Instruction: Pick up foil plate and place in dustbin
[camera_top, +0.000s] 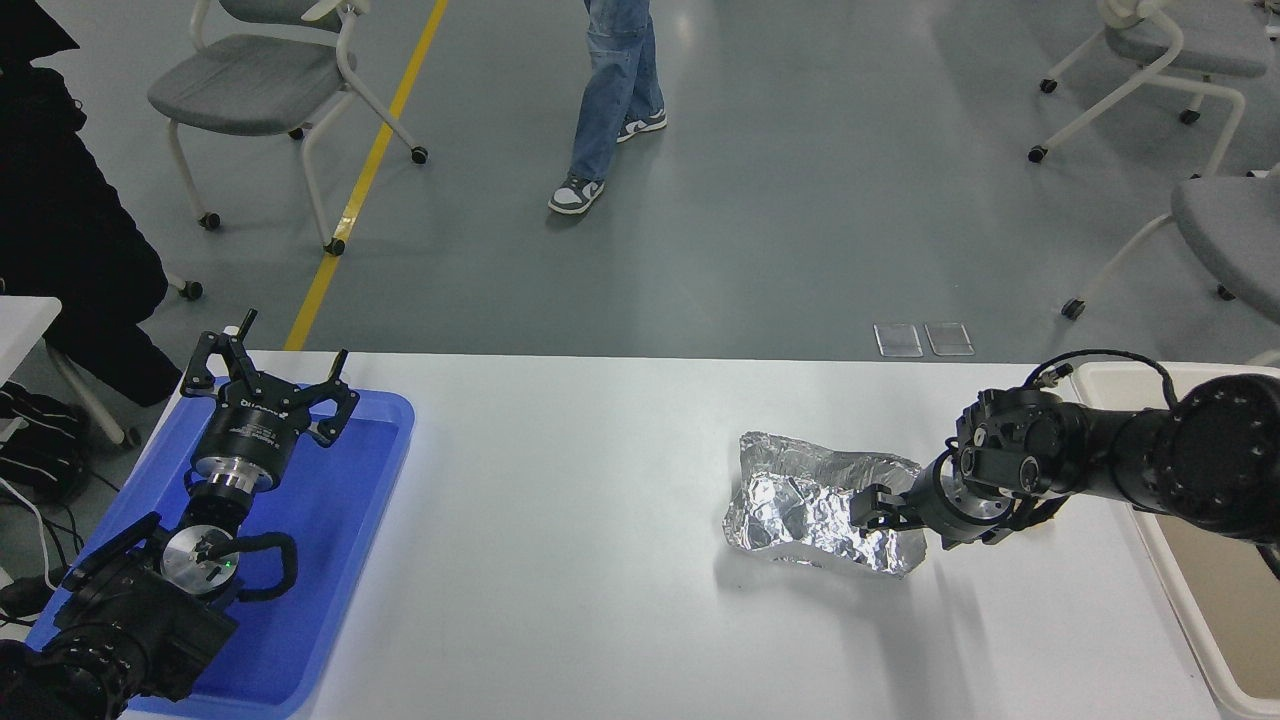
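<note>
On the white desk (560, 560), seen from the head camera, the foil plate (800, 500) is shown lying right of centre, its wrinkled silver walls raised and its bottom resting on the surface. The right hand (872, 508) is reached in low from the right edge, and its black fingers are set at the plate's right-hand wall; whether they are closed on the foil or merely touching it cannot be told from this angle. The right arm behind it is stretched across the desk's right side, just in front of the dustbin (1190, 590), whose off-white rim is seen at the desk's right edge, well apart from the plate. At the lower left, the left hand (268, 385) is held spread open above a blue tray (350, 560), with nothing between its fingers. Beyond the desk's far edge, a person (610, 95) in blue jeans and sneakers is pictured on the grey floor, between a grey chair (265, 85) at the left and other chairs at the right.
</note>
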